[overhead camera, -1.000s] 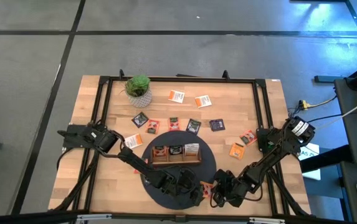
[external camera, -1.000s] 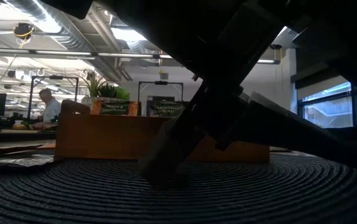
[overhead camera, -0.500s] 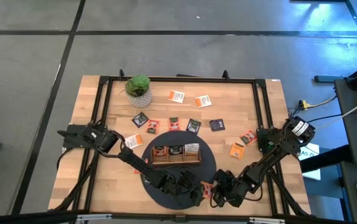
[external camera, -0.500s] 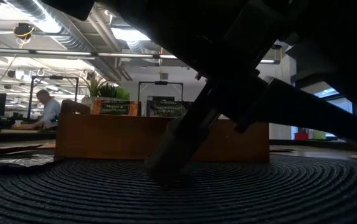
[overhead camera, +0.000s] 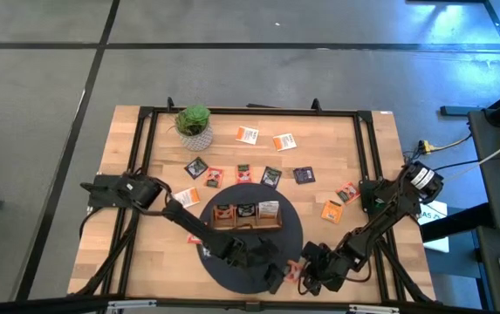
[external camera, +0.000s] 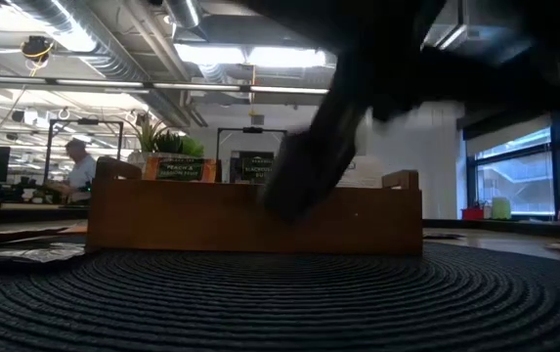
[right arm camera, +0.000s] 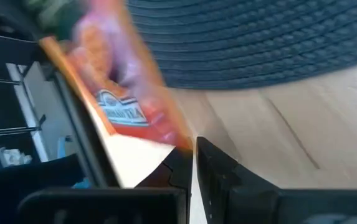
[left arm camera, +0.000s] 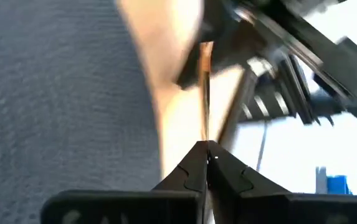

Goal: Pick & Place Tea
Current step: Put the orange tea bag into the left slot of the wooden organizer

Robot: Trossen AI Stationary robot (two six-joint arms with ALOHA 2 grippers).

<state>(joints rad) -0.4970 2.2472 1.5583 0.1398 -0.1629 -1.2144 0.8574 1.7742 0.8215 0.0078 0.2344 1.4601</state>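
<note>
You are mid-handover at the near edge of the round woven mat point(overhead camera: 232, 266): the left gripper point(left arm camera: 207, 155) and the right gripper point(right arm camera: 194, 146) are both pinched shut on one thin, flat orange-red tea packet point(right arm camera: 125, 99) (seen edge-on from the left wrist). Next, I judge, one gripper must let go so the other can carry the packet to the wooden three-part tray point(overhead camera: 246, 225).

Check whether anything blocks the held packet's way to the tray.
Nothing loose does. The packet is pinched by both the left gripper and the right gripper at the mat's front edge. Only bare mat lies between it and the tray, though the left arm reaches over part of that stretch.
</note>
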